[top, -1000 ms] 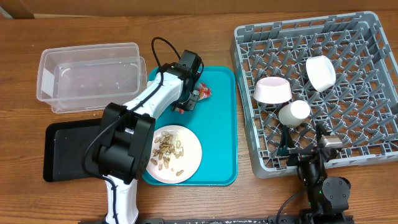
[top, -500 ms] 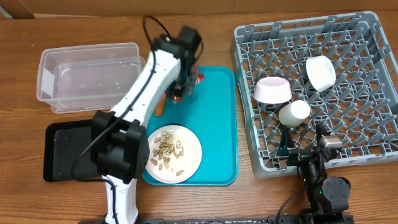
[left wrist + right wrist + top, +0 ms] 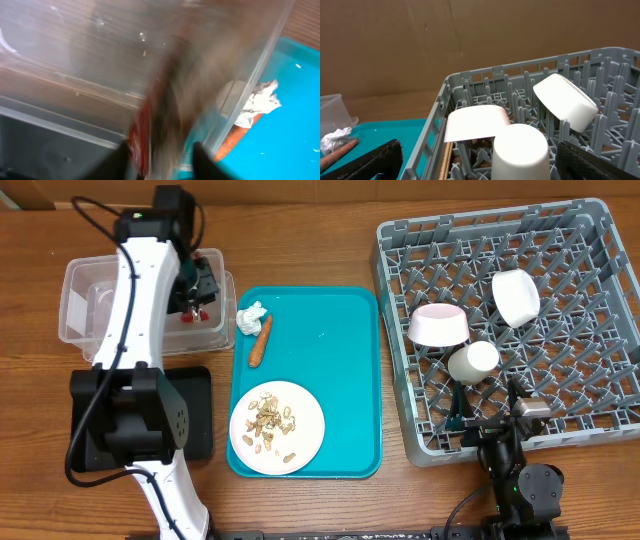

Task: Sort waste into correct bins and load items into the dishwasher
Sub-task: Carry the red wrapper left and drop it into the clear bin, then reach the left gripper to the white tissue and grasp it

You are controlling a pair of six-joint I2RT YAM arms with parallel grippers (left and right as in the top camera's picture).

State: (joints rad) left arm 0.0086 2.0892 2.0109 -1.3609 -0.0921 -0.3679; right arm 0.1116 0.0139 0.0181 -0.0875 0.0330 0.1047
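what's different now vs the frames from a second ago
The left gripper swung off the teal tray to the back left and now hangs half open over the clear bin, letting go of a red wrapper. That uncovered the carrot and crumpled paper. The peanut plate, the rack with its dishes and the open right gripper stayed put.

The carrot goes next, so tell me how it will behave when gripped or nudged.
The carrot looks stiff, so it probably keeps its shape in a pinch. It is round and tapered, lying on the smooth tray, so a push would likely roll it in an arc. The crumpled paper beside one end looks light and may get dragged along.
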